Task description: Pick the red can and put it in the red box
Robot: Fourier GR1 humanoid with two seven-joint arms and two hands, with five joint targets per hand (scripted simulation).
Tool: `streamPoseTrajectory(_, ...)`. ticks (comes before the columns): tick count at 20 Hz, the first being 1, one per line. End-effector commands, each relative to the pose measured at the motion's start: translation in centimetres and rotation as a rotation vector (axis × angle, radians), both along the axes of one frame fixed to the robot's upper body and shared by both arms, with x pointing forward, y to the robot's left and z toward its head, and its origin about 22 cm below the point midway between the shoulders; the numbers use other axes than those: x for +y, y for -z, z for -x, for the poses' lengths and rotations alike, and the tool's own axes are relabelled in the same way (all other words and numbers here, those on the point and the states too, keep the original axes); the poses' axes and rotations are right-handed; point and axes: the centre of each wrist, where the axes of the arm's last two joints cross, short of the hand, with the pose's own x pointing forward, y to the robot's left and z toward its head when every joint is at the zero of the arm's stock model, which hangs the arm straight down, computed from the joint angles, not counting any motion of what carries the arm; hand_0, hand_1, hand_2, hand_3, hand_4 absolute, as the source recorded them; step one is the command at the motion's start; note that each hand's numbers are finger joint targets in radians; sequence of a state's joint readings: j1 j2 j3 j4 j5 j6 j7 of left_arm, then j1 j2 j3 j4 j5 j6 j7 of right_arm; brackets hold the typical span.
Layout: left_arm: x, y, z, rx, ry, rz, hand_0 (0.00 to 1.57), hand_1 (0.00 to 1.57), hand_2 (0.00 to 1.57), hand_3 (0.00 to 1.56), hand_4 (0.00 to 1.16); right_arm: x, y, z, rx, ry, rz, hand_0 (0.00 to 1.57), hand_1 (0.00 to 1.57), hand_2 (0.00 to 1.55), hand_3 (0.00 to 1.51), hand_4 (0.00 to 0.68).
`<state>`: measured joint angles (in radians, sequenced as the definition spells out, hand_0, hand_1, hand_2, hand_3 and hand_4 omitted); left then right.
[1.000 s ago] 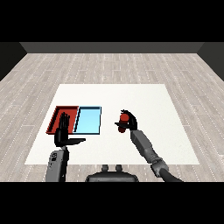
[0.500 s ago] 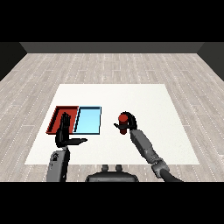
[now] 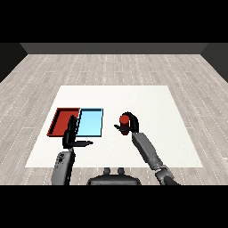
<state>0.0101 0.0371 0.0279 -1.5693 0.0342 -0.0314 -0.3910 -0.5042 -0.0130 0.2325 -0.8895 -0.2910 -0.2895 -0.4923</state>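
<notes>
**Can gripped and edging toward the trays**

The white table (image 3: 147, 98) is flat and matte. At nine o'clock lie two shallow rectangular trays, red tray (image 3: 60, 122) beside blue tray (image 3: 91, 123). The right hand (image 3: 130, 127) has its fingers curled round the smooth cylindrical can (image 3: 124, 120), now slightly left of a second ago: carrying has begun. The left hand (image 3: 71, 136) stands with fingers straight and together.

A white counter (image 3: 147, 100) stands on a floor (image 3: 111, 67) of pale grey planks. Two shallow trays lie directly on its left half, side by side and touching along their long edges: a red tray (image 3: 61, 120) toward the left edge and a light blue tray (image 3: 91, 122) just to its right, nearer the middle.
</notes>
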Motion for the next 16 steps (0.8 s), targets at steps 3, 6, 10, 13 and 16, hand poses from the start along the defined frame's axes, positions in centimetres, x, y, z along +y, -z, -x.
streamPoseTrajectory(3, -2.4, -1.0, 0.1, 0.012, 0.075, -0.016, 0.0, 0.0, 0.0, 0.0, 0.0, 0.0, -3.5, -0.7, -0.041, -0.007, -0.006, 1.44, 1.44, 1.44, 1.41, 0.648)
streamPoseTrajectory(6, -4.7, -2.3, -1.4, 0.057, 0.15, -0.016, 0.0, 0.0, 0.0, 0.0, 0.0, -1.9, -4.4, 0.5, -0.09, -0.017, -0.005, 1.43, 1.43, 1.45, 1.42, 0.653)
streamPoseTrajectory(10, -6.9, -1.9, -1.9, 0.07, 0.172, 0.002, 0.0, 0.0, 0.0, 0.0, 0.0, 2.2, -5.1, 0.2, -0.092, -0.032, -0.047, 1.43, 1.43, 1.44, 1.42, 0.649)
streamPoseTrajectory(13, -7.5, -2.0, -2.1, 0.07, 0.172, 0.005, 0.0, 0.0, 0.0, 0.0, 0.0, 1.3, -4.6, 0.8, -0.11, -0.031, -0.045, 1.42, 1.42, 1.44, 1.42, 0.662)
streamPoseTrajectory(16, -9.7, -2.7, -0.7, 0.088, 0.208, 0.018, 0.0, 0.0, 0.0, 0.0, 0.0, 0.8, -4.6, 1.3, -0.11, -0.032, -0.045, 1.42, 1.42, 1.44, 1.42, 0.662)
